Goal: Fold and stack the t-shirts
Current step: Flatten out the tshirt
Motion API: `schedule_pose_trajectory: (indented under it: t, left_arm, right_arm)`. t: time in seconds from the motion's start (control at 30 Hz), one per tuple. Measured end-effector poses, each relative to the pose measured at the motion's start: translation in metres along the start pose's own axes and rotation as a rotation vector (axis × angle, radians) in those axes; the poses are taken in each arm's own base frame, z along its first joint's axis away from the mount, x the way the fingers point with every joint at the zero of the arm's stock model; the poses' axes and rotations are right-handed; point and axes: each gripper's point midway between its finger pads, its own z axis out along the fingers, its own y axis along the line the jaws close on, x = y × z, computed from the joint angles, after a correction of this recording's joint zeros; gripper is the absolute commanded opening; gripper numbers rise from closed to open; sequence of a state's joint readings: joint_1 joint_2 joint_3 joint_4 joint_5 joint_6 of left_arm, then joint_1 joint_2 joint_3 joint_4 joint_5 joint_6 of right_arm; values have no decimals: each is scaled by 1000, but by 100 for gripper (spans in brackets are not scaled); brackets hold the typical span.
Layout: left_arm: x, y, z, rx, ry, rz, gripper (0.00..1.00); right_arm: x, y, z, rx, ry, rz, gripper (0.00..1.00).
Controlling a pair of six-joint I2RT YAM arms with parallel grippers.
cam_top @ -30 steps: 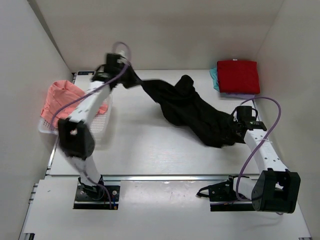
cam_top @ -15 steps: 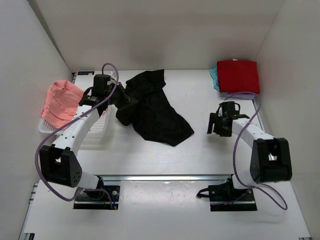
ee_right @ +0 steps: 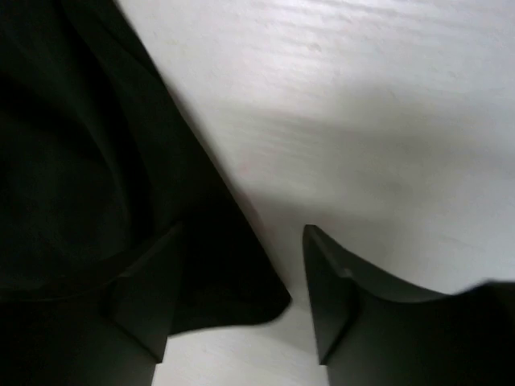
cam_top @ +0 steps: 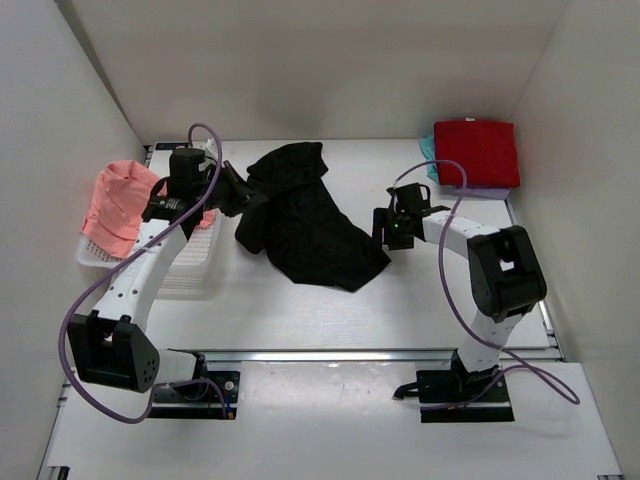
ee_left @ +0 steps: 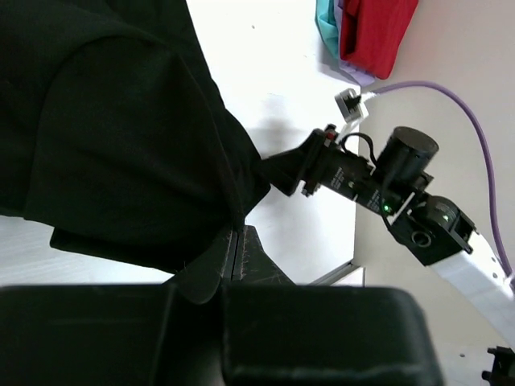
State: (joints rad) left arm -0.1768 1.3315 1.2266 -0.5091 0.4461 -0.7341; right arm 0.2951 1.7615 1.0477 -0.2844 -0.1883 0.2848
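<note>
The large black t-shirt (cam_top: 305,220) lies crumpled on the table left of centre. My left gripper (cam_top: 240,197) is shut on its upper-left edge, and in the left wrist view the cloth (ee_left: 121,137) hangs from the closed jaws (ee_left: 235,241). My right gripper (cam_top: 384,228) stands open at the shirt's right corner, and that corner (ee_right: 241,289) lies between the fingers (ee_right: 330,281). A folded red t-shirt (cam_top: 477,152) tops a stack at the back right, with teal (cam_top: 428,153) and lilac (cam_top: 470,190) edges showing under it. A salmon-pink t-shirt (cam_top: 113,205) sits in the basket.
The white mesh basket (cam_top: 192,262) stands at the left edge beside my left arm. White walls close in the table at the left, back and right. A metal rail (cam_top: 320,353) runs along the near edge.
The right gripper let go of the black t-shirt. The left arm pulled the shirt leftward. The right gripper then moved left to the shirt's right corner.
</note>
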Motion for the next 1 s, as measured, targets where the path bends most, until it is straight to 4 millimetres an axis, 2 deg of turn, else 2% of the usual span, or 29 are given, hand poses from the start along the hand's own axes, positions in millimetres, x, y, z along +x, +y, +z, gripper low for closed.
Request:
schedule_pose_trajectory:
  t: [0.07,0.2,0.3,0.37,0.4,0.43,0.5,0.57,0.63,0.7,0.77,0.83,1.0]
  left_arm:
    - [-3,3,-4,-2,-8,-8,0]
    - [-14,7,-12,-7,-42,-24,0]
    - [-19,9,-17,-12,-61,-28,0]
    - [-26,8,-22,-21,-79,-17,0]
    - [-31,5,-25,-25,-94,-8,0]
    - [-38,1,-29,-31,-116,8,0]
    - [-53,-10,-41,-34,-175,43,0]
    - [-67,-22,-59,-28,-245,82,0]
    - [-77,-38,-82,-7,-319,120,0]
    - [-81,-52,-102,21,-371,150,0]
    - [-82,-67,-121,58,-420,181,0]
    - [-80,-78,-137,89,-454,203,0]
    - [-75,-89,-158,119,-504,231,0]
  right_arm:
    - [-2,8,9,-23,15,-20,1]
    - [7,12,11,-49,60,-27,0]
    - [10,7,6,-32,81,-24,0]
    - [2,-7,-7,17,68,-18,0]
    - [-8,-15,-18,47,41,-10,0]
    - [-20,-24,-31,73,9,1,1]
    - [-61,-43,-67,130,-114,17,0]
    - [-106,-62,-113,195,-268,27,0]
    - [-148,-81,-171,277,-435,34,0]
    - [-168,-92,-216,333,-546,37,0]
    - [-179,-99,-258,391,-638,41,0]
    - [-181,-106,-293,446,-704,42,0]
    - [-166,-120,-345,565,-777,53,0]
